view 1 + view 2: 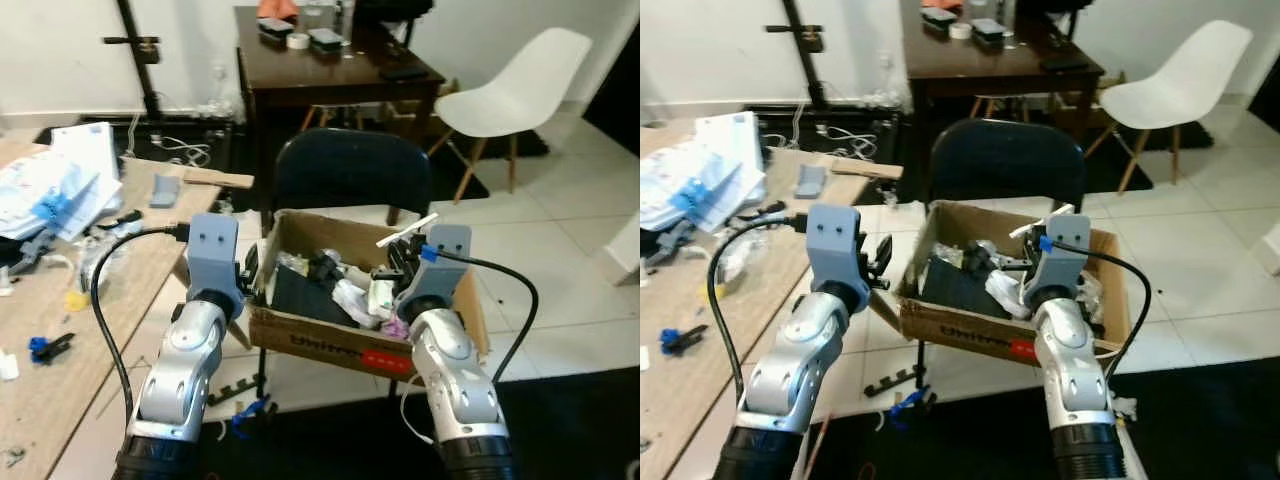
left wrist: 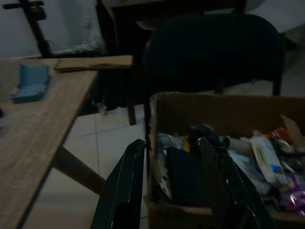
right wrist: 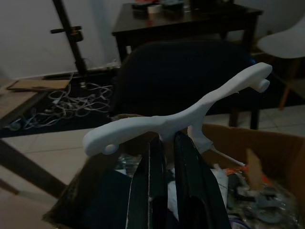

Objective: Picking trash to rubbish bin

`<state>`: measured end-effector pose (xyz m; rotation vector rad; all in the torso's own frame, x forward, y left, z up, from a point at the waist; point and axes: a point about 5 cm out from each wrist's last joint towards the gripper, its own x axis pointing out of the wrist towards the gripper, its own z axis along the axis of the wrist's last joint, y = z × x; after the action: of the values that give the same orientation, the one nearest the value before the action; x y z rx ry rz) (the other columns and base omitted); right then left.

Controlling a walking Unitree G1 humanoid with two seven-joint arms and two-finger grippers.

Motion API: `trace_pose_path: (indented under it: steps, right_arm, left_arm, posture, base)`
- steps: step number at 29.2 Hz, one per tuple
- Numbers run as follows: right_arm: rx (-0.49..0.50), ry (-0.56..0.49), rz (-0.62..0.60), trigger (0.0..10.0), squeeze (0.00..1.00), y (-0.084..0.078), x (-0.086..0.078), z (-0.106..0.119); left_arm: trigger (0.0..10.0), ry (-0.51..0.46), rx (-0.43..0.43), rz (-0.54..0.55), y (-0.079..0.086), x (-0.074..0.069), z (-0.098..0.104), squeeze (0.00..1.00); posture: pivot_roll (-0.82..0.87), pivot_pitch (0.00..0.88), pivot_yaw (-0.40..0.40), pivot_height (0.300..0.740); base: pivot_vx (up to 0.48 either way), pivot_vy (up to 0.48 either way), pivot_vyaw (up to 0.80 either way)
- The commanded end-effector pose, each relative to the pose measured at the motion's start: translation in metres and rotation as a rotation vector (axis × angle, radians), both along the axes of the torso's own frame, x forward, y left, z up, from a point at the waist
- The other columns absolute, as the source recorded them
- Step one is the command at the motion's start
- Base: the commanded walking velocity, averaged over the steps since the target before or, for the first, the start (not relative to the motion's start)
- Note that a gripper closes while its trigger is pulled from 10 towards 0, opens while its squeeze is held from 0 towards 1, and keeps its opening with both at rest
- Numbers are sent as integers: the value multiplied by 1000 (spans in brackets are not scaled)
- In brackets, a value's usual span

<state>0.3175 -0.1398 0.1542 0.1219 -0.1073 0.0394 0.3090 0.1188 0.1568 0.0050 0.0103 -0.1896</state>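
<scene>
White plastic piece (image 3: 176, 114): long, curved, with rounded ends, pinched between the pressed-together black fingers (image 3: 157, 181) of the right gripper (image 1: 405, 262), held tilted above the cardboard box (image 1: 330, 345), toward its 3 o'clock side. Cardboard box: open-topped, brown, red label on its near wall, resting on the seat of a dark chair (image 1: 350, 165); contents include a black flat item, white wrappers, a purple scrap and other mixed trash, individual pieces hard to tell apart. Left gripper (image 2: 174, 183): fingers spread, nothing between them, positioned at the box's 9 o'clock edge, one finger outside the wall and the other over the box interior. Wooden table (image 1: 70, 340): at 9 o'clock from the box, bearing a stack of white and blue papers (image 1: 55, 180), a small grey-blue holder (image 1: 164, 190), a black cable, blue clips and small loose bits. Dark wooden table (image 1: 330, 65): at 12 o'clock beyond the chair, carrying a roll of tape and several small items. White moulded chair (image 1: 520, 90): at 2 o'clock on a pale tiled floor (image 1: 560, 270). Black stand with tangled white cables on the floor at 11 o'clock.
</scene>
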Motion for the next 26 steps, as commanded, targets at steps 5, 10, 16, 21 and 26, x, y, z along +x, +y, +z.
trace_pose_path:
  steps: [5, 10, 16, 21, 26]
  right_arm:
    - [-15, 15, -59, 10000, 0, -19, -5, -9]
    - [-16, 23, -69, 10000, 0, -21, -5, -11]
    - [-11, 27, -69, 10000, 0, -19, -5, -13]
    - [-8, 34, -69, 10000, 0, -19, -7, -15]
    - [-8, 39, -69, 10000, 0, -19, -9, -17]
  left_arm:
    - [10000, -18, -33, -42, -6, -2, 1, 0]
    - [10000, -39, -66, -80, -9, -3, 7, 0]
    - [10000, -44, -71, -96, -11, -4, 8, 0]
    - [10000, -41, -69, -107, -12, -6, 7, 0]
    - [10000, -41, -72, -109, -12, -6, 7, 0]
  posture:
    - [63, 27, 9, 740]
    - [69, 28, 8, 740]
    - [69, 35, 9, 740]
    - [68, 44, 11, 740]
    - [66, 44, 10, 740]
  base:
    - [0, 0, 0]
    - [53, 0, 0]
    - [303, 0, 0]
    - [321, 0, 0]
    - [322, 0, 0]
